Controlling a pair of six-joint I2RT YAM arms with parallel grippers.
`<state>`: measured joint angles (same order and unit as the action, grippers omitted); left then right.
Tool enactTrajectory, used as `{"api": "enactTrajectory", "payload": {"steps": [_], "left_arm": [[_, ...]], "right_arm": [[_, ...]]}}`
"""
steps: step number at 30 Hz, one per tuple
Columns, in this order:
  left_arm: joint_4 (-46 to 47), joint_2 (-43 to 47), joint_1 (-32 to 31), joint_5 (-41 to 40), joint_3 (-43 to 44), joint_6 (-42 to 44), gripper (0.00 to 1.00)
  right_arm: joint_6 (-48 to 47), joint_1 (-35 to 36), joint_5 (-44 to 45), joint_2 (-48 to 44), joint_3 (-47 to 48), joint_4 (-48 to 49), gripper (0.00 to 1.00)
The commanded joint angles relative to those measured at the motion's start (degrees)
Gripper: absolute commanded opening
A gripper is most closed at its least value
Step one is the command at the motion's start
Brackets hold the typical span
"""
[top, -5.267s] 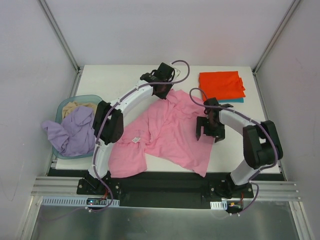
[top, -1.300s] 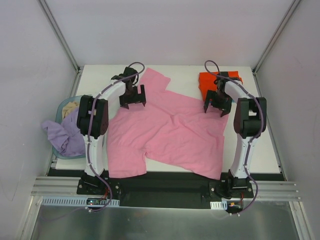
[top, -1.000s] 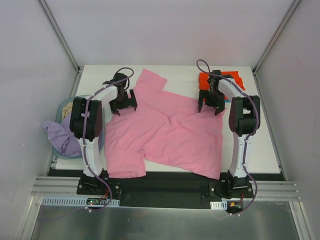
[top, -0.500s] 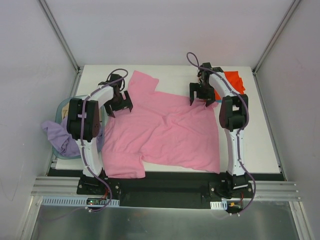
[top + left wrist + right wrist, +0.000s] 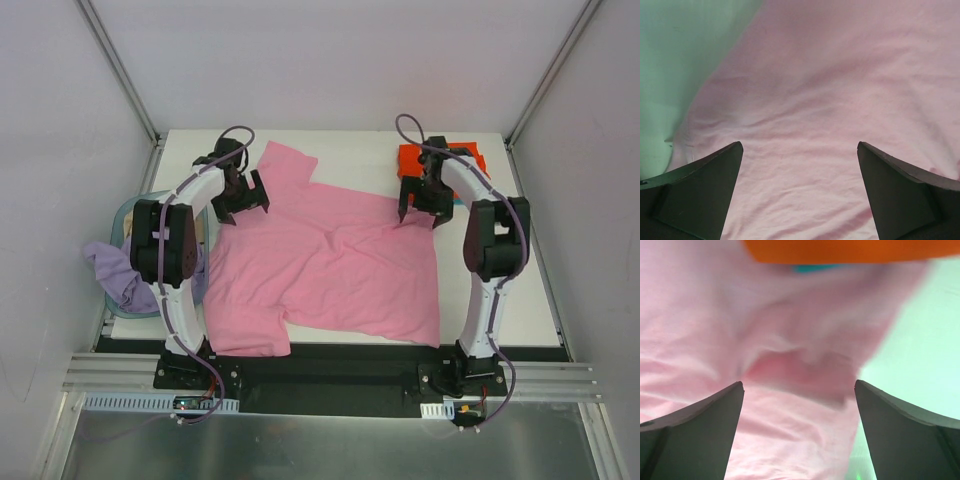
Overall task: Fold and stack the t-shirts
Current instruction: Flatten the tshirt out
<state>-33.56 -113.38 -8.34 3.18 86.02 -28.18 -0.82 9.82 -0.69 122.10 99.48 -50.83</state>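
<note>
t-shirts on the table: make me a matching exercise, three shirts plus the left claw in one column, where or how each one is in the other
1. pink t-shirt
2. orange-red t-shirt
3. lavender t-shirt
4. left claw

A. draped over the basket at the left
B. open, above the pink shirt's far left edge
C. spread across the middle of the table
D. folded at the far right corner

Pairs: 1-C, 2-D, 3-A, 4-B

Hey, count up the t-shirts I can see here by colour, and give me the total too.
Bright pink t-shirt: 1
Orange-red t-shirt: 1
Teal t-shirt: 1, only a sliver showing under the orange-red one
Pale lavender t-shirt: 1
Tan t-shirt: 1
Total: 5
</note>
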Motion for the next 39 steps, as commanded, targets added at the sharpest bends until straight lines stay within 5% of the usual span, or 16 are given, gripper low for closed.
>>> {"api": "enactTrajectory", "payload": {"steps": [1,5,15,21,25,32,39], "left_arm": [[-1.33,5.01,-1.06,1.48,0.38,-0.91,0.99],[-1.24,4.49,-1.33,1.74,0.9,-1.08,0.99],[-1.24,5.01,-1.42,1.92,0.29,-1.7,0.99],[-1.24,5.63,-1.42,1.83,0.11,-1.52,1.0],[-1.24,6.42,-1.42,1.48,-0.32,-1.35,0.99],[-1.24,4.76,-1.42,1.65,0.55,-1.17,0.99],[-1.07,-1.74,-1.42,3.76,6.17,-0.47,0.99]], "right_arm": [[3.63,-5.07,2.01,-7.15,-1.58,5.47,0.97],[4.25,-8.59,-1.85,-2.15,2.29,5.3,0.99],[3.37,-9.39,-3.53,7.0,8.88,5.22,0.72],[1.61,-7.28,-4.76,8.41,9.33,4.6,0.39],[-1.72,-4.65,-6.78,6.49,7.67,5.12,0.01],[-10.42,3.35,-2.66,-5.02,-0.25,9.78,0.01],[-16.23,8.1,15.51,-6.27,4.22,11.45,0.01]]}}
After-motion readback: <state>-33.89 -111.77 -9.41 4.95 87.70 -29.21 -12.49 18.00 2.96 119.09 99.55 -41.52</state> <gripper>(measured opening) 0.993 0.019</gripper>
